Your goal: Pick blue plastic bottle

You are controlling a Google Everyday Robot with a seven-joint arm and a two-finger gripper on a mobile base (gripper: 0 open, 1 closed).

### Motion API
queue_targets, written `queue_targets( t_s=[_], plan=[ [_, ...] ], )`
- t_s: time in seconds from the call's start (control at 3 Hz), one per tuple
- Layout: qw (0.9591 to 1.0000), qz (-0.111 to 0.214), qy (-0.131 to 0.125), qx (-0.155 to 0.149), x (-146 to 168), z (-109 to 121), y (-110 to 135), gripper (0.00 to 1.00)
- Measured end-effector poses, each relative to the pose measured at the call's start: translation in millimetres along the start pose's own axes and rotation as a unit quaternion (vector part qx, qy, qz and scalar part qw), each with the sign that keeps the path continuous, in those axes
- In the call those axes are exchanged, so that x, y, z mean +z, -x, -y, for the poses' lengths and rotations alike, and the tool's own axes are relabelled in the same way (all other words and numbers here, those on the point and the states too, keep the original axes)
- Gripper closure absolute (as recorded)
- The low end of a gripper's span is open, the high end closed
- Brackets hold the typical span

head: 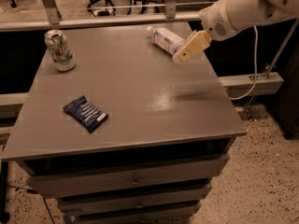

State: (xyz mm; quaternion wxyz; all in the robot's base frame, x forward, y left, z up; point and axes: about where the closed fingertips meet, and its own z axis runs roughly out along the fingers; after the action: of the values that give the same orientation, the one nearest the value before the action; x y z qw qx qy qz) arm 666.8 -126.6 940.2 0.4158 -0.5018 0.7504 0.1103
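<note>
- I'm looking down on the grey cabinet top (140,87), and everything I call out is placed against it.
- The blue plastic bottle (164,38) lies on its side at the far right of the top, close to the back edge, with its white cap pointing toward the far left.
- The gripper (181,56) hangs over the far right corner of the top, its tan tip slanting down to the bottle's nearer end.
- From this angle the tip overlaps the bottle. I can't tell whether they touch, but the gripper is spread.
- The white arm (247,8) reaches in from beyond the top's right edge.
- A white-green can (59,50) stands upright at the far left corner, well apart from the bottle.
- A dark blue snack packet (85,114) lies flat on the near left part of the top.
- Drawers (133,181) stack below the front edge.
</note>
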Motion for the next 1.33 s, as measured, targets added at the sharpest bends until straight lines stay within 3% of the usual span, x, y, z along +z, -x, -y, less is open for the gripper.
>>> queue_targets(
  t_s=[0.33, 0.67, 1.33],
  plan=[
    [0.9990, 0.034, 0.000, 0.031, 55, 31, 13, 0.00],
    [0.9970, 0.038, -0.003, 0.067, 101, 61, 7, 0.00],
    [0.9941, 0.022, -0.027, 0.102, 133, 96, -24, 0.00]
  ],
)
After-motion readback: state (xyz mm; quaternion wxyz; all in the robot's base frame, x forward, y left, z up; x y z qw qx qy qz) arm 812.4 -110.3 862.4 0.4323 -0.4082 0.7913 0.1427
